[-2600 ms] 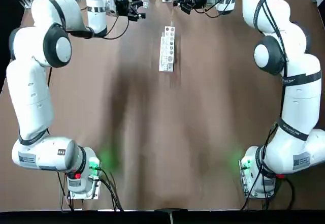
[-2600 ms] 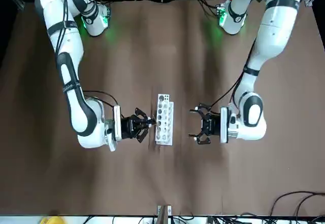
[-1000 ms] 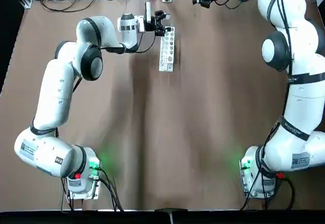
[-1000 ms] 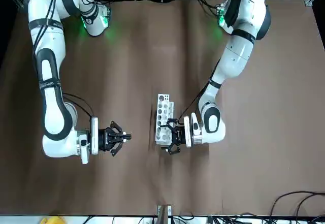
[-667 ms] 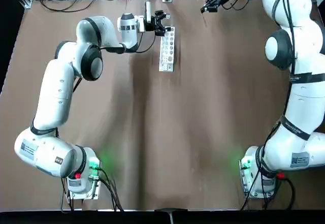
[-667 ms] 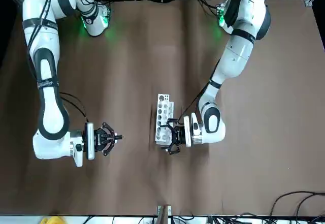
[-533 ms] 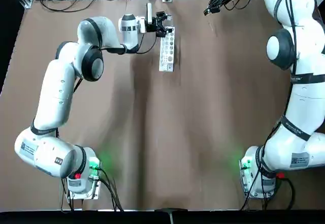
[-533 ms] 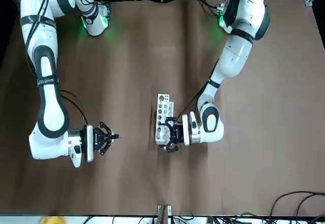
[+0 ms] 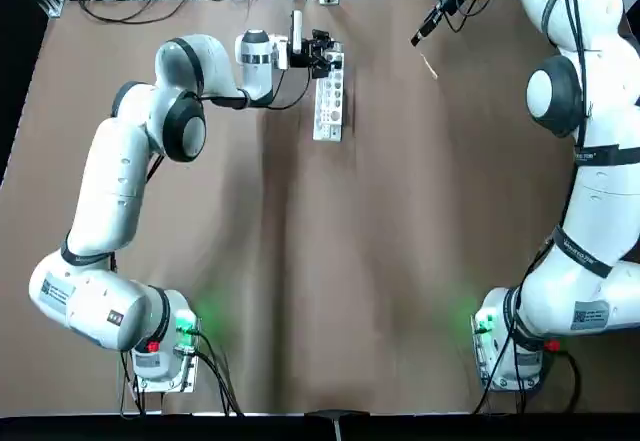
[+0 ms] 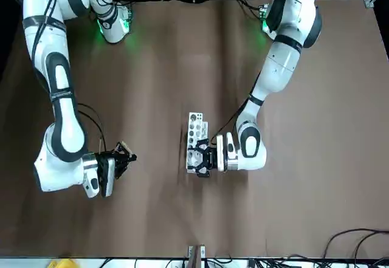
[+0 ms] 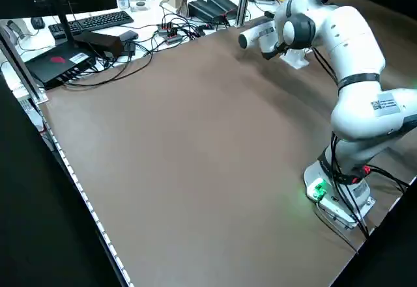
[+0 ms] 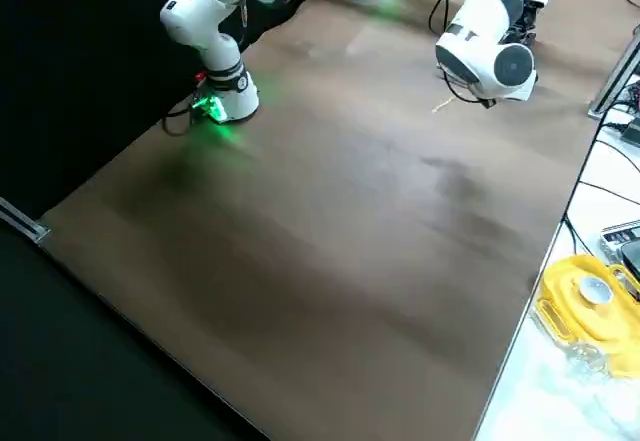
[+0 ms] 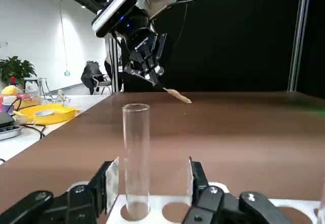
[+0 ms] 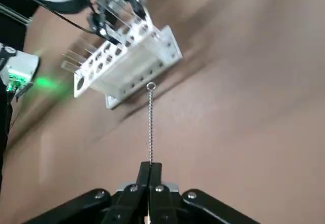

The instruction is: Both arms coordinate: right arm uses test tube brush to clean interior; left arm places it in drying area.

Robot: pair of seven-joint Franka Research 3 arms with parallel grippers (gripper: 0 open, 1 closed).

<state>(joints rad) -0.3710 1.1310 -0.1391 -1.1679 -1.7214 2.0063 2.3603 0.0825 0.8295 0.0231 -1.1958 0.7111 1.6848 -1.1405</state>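
The left gripper point(image 13: 151, 178) is hanging over the rack point(image 9: 328, 111), fingers spread, the tube point(image 13: 136, 153) standing upright between them, ready for a pinch! Well apart, the right gripper point(image 14: 151, 167) is pinching the brush point(image 14: 151, 127), its looped end pointing rackward.

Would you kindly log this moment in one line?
right gripper: shut on test tube brush | left gripper: open around test tube in test tube rack | brush outside tube
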